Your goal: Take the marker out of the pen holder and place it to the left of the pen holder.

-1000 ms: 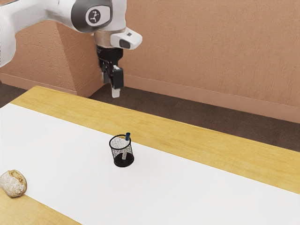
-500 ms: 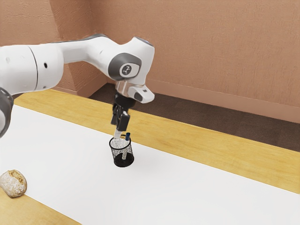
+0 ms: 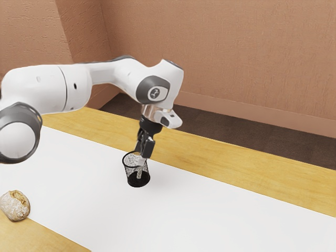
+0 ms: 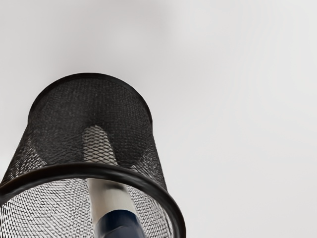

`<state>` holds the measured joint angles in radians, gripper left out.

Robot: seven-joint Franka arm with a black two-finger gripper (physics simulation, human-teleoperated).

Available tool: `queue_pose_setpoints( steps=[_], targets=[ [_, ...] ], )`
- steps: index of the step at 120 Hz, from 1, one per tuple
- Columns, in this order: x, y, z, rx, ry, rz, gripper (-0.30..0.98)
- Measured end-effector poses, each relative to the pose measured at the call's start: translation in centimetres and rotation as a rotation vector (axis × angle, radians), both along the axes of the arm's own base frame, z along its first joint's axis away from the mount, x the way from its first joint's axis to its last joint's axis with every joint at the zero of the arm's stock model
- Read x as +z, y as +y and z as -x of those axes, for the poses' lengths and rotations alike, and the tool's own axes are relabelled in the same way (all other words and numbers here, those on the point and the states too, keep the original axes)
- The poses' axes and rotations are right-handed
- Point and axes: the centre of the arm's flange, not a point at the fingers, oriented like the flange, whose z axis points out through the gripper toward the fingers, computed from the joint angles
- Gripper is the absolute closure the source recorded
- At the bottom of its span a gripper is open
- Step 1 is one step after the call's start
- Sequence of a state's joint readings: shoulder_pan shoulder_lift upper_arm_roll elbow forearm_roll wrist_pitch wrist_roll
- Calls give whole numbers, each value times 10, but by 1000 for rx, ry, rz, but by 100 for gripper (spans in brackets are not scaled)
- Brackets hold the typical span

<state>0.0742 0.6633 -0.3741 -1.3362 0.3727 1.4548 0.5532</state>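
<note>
My gripper (image 3: pixel 140 159) is at the mouth of the black mesh pen holder (image 3: pixel 137 181), pointing down, at the marker's upper end; how far apart its two sides stand is unclear. Through the mesh, the pale lower part of the marker (image 3: pixel 139 172) is visible, while its blue end is hidden behind the gripper. The wrist view looks down into the upright pen holder (image 4: pixel 54 114), with the marker (image 4: pixel 111 198) leaning inside and its dark blue end nearest my hand.
A bread roll (image 3: pixel 15 205) lies near the exterior view's left edge, well away from the holder. A white runner (image 3: pixel 210 210) covers the middle of the wooden table (image 3: pixel 262 163), and a wall stands behind.
My hand has come down and toward the exterior view's right, from above the table to the holder's mouth, now covering the marker's blue end. Holder and roll have not moved.
</note>
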Motion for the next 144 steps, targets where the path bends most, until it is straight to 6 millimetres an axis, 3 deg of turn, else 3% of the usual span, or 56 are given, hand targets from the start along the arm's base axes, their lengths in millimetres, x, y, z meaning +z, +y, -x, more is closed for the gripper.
queue_pose_setpoints(
  steps=[53, 83, 107, 121, 144],
  targets=[
    [2, 2, -21, -1, -56, -5, 3],
    [-5, 2, -24, 3, -63, -2, 38],
    [-1, 0, -24, 2, -77, -3, 54],
    [9, 0, -24, 1, -90, -2, 67],
    [36, -1, -18, -3, -114, -11, 74]
  ],
)
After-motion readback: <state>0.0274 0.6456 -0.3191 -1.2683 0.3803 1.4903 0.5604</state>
